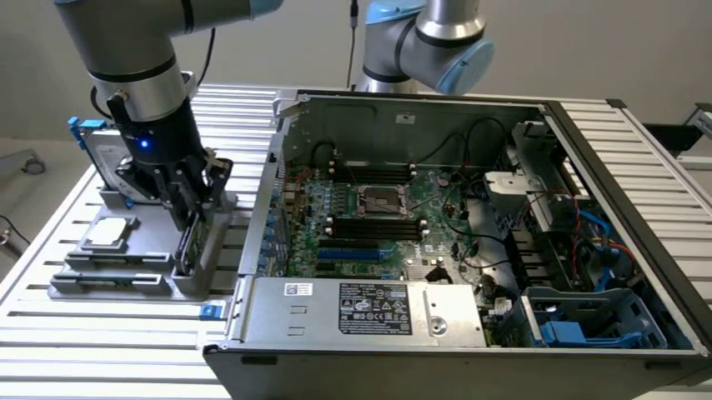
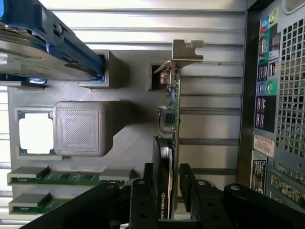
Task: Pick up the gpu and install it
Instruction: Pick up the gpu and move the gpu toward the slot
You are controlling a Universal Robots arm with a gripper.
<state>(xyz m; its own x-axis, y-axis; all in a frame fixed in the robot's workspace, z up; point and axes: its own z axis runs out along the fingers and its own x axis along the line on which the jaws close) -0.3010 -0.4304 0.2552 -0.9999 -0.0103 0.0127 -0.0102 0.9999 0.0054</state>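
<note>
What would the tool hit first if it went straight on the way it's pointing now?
The gpu. The tool points down at the card standing on edge in the gray holder, jaws open either side of it, so the card's upper edge probably comes first.

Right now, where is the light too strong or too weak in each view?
Exterior view: soft even light, with deep shadow inside the computer case at the exterior view's right. Wrist view: glare bleaches the processor chip white; the pincer is a dark shape astride the gpu.

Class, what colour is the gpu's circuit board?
Green: the circuit board of the gpu, seen best in the wrist view.
</note>
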